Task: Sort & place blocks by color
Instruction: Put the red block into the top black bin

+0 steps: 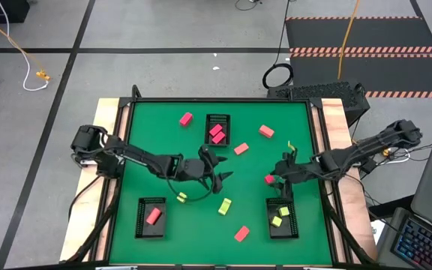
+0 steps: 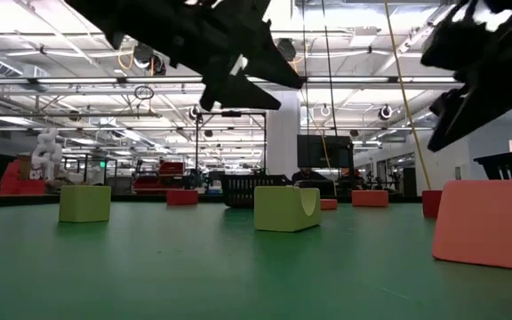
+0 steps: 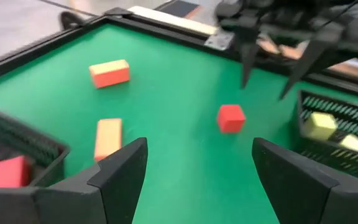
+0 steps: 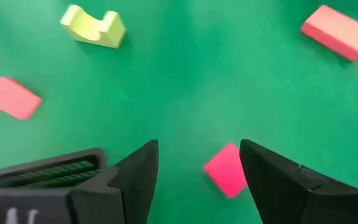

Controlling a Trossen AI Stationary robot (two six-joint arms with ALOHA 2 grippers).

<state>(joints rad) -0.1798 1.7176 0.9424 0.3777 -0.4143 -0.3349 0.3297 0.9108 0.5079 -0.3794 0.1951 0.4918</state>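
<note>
High view: blocks lie scattered on the green tabletop (image 1: 148,150), some in three black trays (image 1: 217,130). The left hand (image 1: 217,169) hovers mid-table, fingers apart, empty. The right hand (image 1: 280,178) hangs over a red block (image 1: 268,179), open.

Left wrist view: the red block (image 3: 230,117) sits beyond the spread fingers.

Right wrist view: the red block (image 4: 226,170) lies between the parted fingers, ungripped.
</note>
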